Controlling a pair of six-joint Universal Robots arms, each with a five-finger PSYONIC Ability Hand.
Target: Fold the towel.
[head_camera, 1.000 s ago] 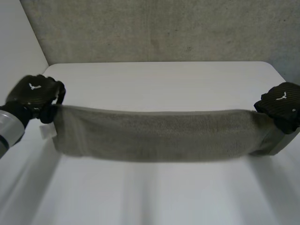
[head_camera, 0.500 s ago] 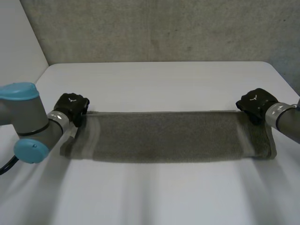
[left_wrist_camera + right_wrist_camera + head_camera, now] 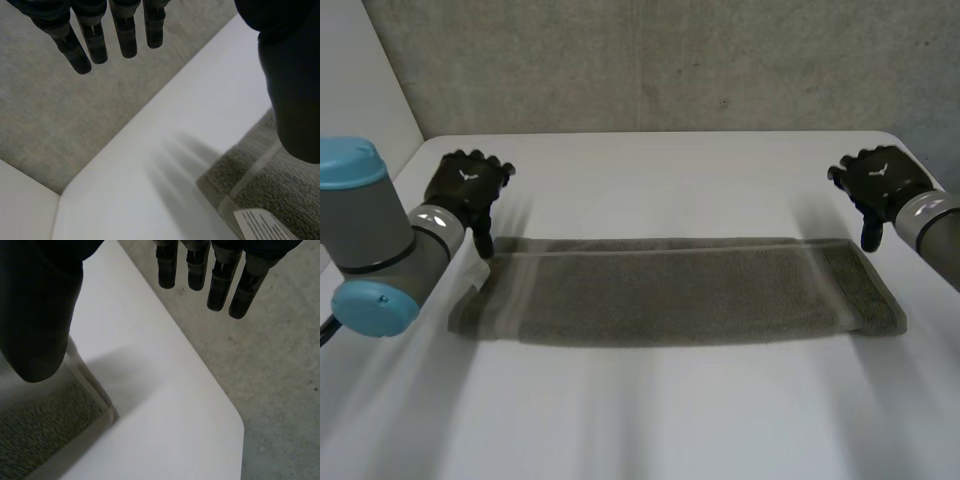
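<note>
A grey-green towel (image 3: 680,290) lies flat on the white table (image 3: 660,180) as a long folded strip running left to right. My left hand (image 3: 468,186) hovers just above the strip's far left corner, fingers (image 3: 95,42) straight and spread, thumb (image 3: 295,85) apart from them, holding nothing. That corner (image 3: 255,185) with its white label (image 3: 262,226) lies below the thumb. My right hand (image 3: 876,181) hovers above the far right corner, fingers (image 3: 220,282) straight, thumb (image 3: 37,315) over the towel's corner (image 3: 60,425), nothing in its grasp.
A grey concrete floor (image 3: 650,60) lies beyond the table's far edge. The table's rounded far corners sit close behind both hands. A white wall (image 3: 360,90) stands at the left.
Both hands lowered the stretched towel onto the table, then let go of its far corners, opened and lifted slightly away from it. The towel now rests flat.
</note>
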